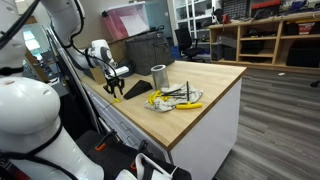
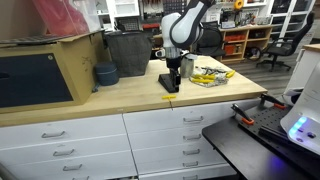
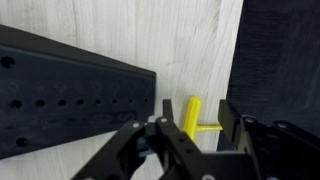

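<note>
- The small yellow T-shaped piece point(image 3: 192, 112) lies flat on the pale wooden worktop point(image 2: 100, 100), close to its front edge.
- It looks like light, stiff plastic with a smooth finish, so it will probably slide or spin if it is nudged from one side only.
- The best hold seems to be across its thick straight bar. The thin cross stem looks too slight to pinch.
- The pincer point(image 3: 197, 135) hangs directly over the piece, with one finger on each side of it. The fingers are partly apart, and I cannot tell whether they press on it yet.
- A black perforated bar point(image 3: 70, 100) lies just beside the piece and crowds one finger.
- The worktop edge is near, so a slip could send the piece to the floor.
- Farther along the worktop are a metal cup point(image 1: 158, 74) and a heap of yellow-handled tools point(image 2: 210, 75), both well apart from the piece.
- A black bin point(image 2: 127, 52) and a grey tub point(image 2: 105, 73) sit behind.
</note>
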Robot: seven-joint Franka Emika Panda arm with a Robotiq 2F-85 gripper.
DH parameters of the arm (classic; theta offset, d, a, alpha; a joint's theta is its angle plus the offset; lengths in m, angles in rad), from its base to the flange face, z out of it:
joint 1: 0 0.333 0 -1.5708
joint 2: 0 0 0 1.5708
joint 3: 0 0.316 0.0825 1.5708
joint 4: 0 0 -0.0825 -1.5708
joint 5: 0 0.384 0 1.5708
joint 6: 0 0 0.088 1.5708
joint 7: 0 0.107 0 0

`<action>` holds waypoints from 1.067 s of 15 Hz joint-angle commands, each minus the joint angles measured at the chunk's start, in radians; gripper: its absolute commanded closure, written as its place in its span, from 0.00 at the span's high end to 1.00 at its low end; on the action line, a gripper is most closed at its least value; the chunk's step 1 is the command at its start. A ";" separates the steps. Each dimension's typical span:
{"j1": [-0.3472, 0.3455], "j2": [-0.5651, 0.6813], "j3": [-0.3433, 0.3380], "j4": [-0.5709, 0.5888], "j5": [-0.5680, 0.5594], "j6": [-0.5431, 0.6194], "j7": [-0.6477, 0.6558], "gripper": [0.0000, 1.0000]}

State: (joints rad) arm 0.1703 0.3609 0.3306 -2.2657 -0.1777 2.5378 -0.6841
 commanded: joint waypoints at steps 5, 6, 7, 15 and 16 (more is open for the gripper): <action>0.002 0.015 0.005 0.015 0.015 -0.033 -0.008 0.00; 0.006 0.016 0.002 0.012 0.007 -0.028 -0.002 0.33; 0.008 0.018 0.002 0.012 0.005 -0.028 0.001 0.29; 0.019 0.045 -0.005 0.014 -0.004 -0.021 0.012 0.31; 0.020 0.050 -0.006 0.016 -0.007 -0.019 0.016 0.35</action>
State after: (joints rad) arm 0.1803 0.3974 0.3306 -2.2653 -0.1779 2.5344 -0.6823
